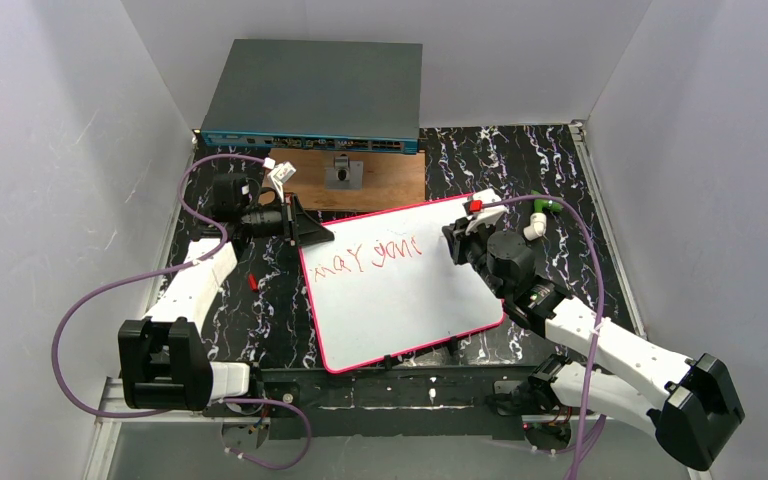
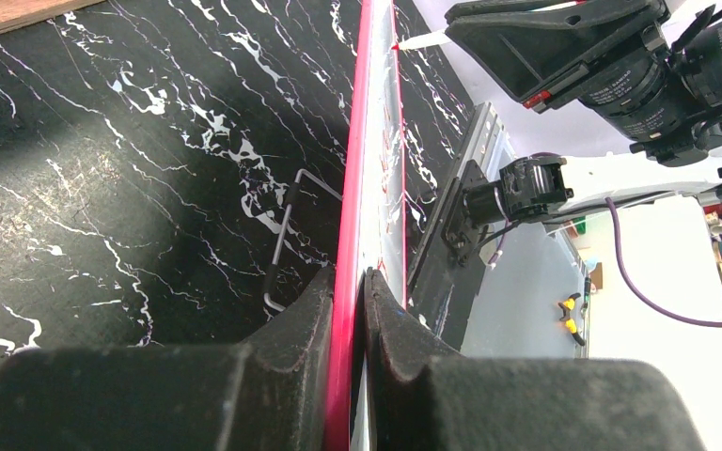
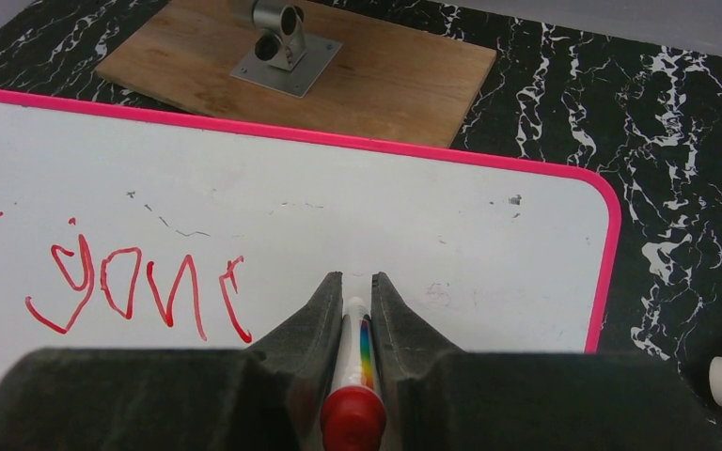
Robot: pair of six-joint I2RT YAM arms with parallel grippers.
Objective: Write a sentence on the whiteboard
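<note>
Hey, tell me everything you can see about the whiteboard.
The whiteboard is a flat white rectangle with rounded corners and a thin pink-red rim, small black clips on its near edge. It is held skewed and tilted over the black marbled table, in front of the wooden board. Red scrawled writing runs along its far part; the rest is bare. The left gripper is shut on its rim at the far left corner. The right gripper holds a marker over its right side.
</note>
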